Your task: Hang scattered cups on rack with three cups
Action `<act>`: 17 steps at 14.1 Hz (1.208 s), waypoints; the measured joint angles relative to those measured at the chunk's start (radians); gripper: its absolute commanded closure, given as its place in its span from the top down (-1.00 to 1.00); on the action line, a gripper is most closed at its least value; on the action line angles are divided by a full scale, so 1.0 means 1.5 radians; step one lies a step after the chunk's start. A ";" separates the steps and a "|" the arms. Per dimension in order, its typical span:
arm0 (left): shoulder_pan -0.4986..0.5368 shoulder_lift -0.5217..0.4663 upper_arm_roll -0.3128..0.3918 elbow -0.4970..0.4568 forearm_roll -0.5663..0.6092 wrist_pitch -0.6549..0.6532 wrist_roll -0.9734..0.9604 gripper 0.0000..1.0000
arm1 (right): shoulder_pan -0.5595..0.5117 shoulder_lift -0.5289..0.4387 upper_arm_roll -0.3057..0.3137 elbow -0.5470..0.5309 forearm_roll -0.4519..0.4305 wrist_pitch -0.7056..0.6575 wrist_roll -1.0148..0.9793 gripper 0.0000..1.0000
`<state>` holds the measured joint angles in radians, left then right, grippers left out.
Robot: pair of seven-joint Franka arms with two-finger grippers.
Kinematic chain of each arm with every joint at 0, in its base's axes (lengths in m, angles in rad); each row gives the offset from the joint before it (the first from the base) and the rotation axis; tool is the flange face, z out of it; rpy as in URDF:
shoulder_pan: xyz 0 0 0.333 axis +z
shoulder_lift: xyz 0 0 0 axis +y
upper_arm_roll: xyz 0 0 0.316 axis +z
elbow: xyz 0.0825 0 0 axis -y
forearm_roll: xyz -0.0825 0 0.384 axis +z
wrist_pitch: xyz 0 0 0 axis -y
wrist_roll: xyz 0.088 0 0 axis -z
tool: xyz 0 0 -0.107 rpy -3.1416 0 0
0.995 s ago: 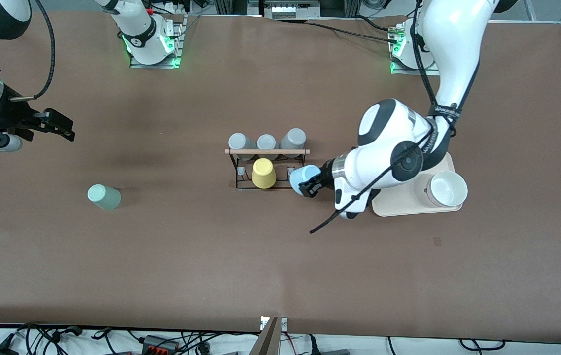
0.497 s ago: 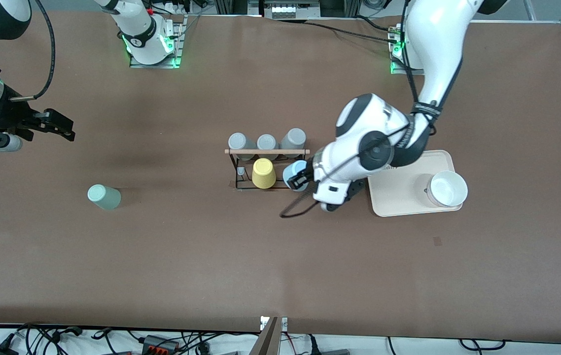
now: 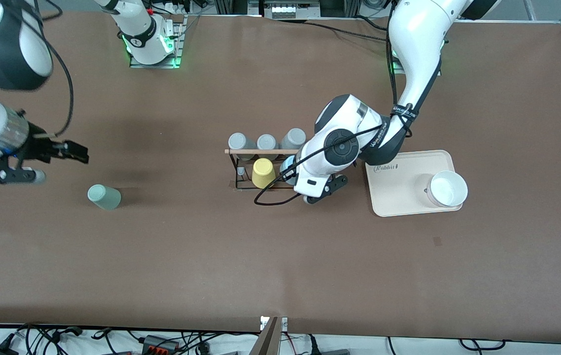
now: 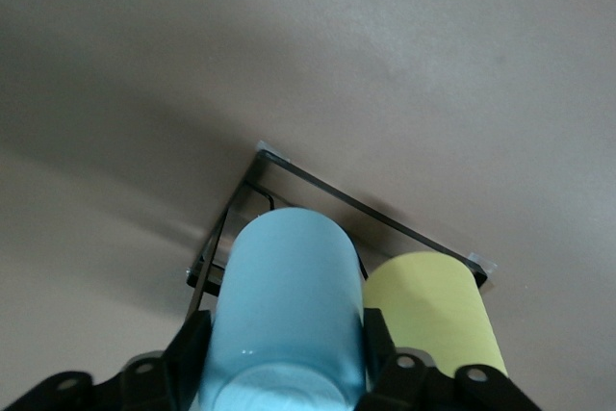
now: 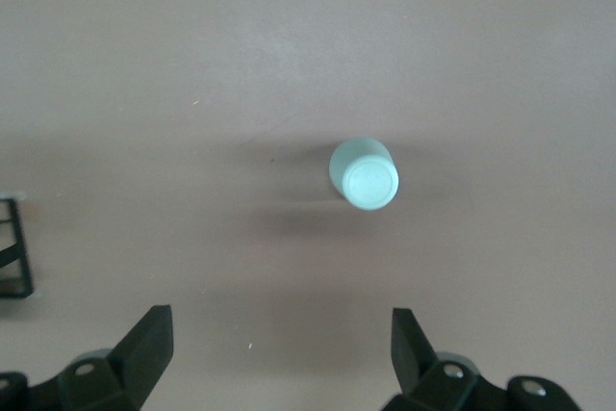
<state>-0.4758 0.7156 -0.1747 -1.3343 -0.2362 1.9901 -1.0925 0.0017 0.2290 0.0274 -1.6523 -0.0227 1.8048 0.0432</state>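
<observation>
Blue cup (image 4: 289, 305), inverted, gripped between the fingers (image 4: 189, 348) of the left end effector (image 4: 284, 332), which press on its two sides. It sits over the end peg of the rack (image 3: 266, 152), at 3 o'clock from the yellow cup (image 3: 263, 173) on the front view's dial. Three grey cups (image 3: 266, 142) stand at the rack's 12 o'clock. Whether the blue cup's mouth has seated over the peg cannot be told.

Step in hand, as judged: placing the blue cup. Keep its axis upright over the peg, lower straight, and clear the yellow cup just beside it. Part the fingers only once the cup bears on the rack, then lift vertically so the wire frame is not dragged.

Mint cup (image 3: 104, 196) stands mouth down on the table, well apart at the rack's 9 o'clock. The right end effector (image 5: 279, 339), jaws wide and empty, hangs over the table near it, at its 11 o'clock.
</observation>
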 measured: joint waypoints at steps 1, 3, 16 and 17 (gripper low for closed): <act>0.007 0.000 0.004 0.001 0.000 0.000 0.005 1.00 | -0.005 0.019 -0.002 -0.004 -0.004 0.026 -0.006 1.00; 0.031 -0.003 0.006 0.009 0.010 -0.001 0.044 1.00 | -0.025 0.058 -0.003 -0.021 -0.013 0.096 -0.037 1.00; 0.285 -0.193 0.009 0.030 0.191 -0.312 0.437 1.00 | -0.059 0.173 -0.003 -0.132 -0.017 0.324 -0.115 1.00; 0.299 -0.225 0.009 0.030 0.191 -0.343 0.456 1.00 | -0.059 0.174 -0.003 -0.142 -0.018 0.337 -0.117 1.00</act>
<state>-0.0275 0.3782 -0.1617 -1.2894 0.0501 1.4752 -0.4080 -0.0875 0.4895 0.0227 -1.8658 -0.0492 2.3110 -0.1326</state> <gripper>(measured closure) 0.000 0.000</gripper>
